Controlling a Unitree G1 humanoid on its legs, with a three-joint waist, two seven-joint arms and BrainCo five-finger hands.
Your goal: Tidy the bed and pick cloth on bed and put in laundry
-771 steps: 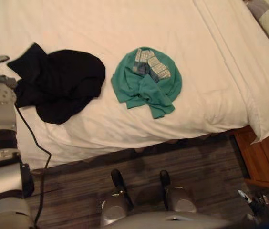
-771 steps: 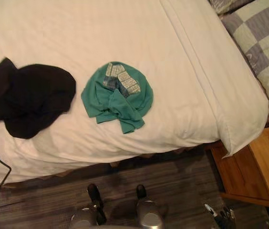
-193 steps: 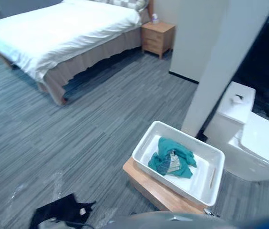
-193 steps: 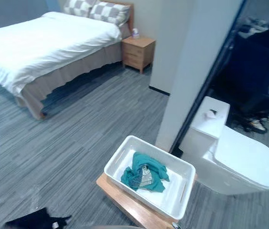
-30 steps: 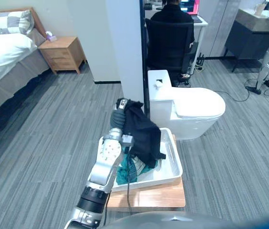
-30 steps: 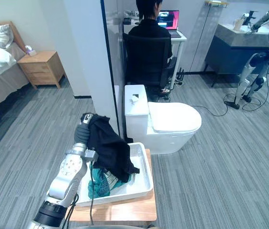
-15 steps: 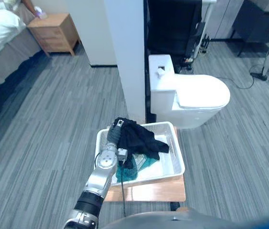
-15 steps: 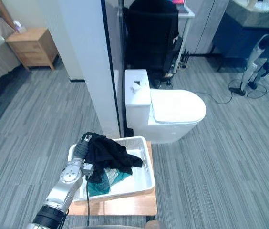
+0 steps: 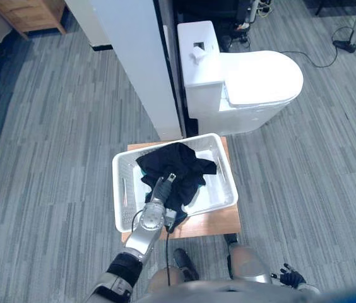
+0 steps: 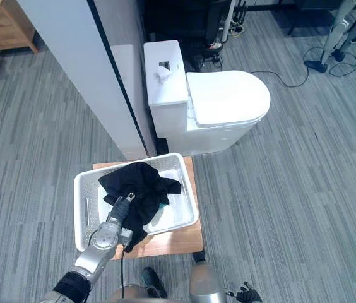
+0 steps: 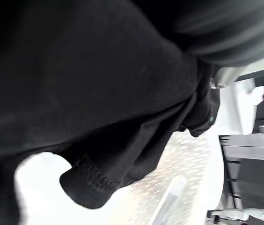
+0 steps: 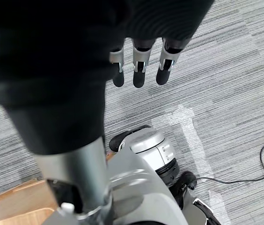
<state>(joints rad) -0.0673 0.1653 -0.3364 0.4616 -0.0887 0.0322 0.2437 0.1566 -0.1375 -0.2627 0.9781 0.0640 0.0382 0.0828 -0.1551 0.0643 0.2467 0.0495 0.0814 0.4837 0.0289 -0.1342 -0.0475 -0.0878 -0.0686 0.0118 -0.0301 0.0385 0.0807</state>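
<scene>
Black cloth (image 9: 177,165) lowered from above into white basket (image 9: 118,192); left hand (image 9: 166,185) down with it.

Left robot hand (image 9: 164,187) on black cloth (image 9: 178,161) in white basket (image 9: 120,203)

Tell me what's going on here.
The robot is at the laundry basket, a white one on a low wooden stand next to a toilet. Its left hand reaches into the basket and is buried in a black cloth that lies bunched inside; whether it grips the cloth cannot be seen. The right hand hangs idle over the floor with straight fingers.
</scene>
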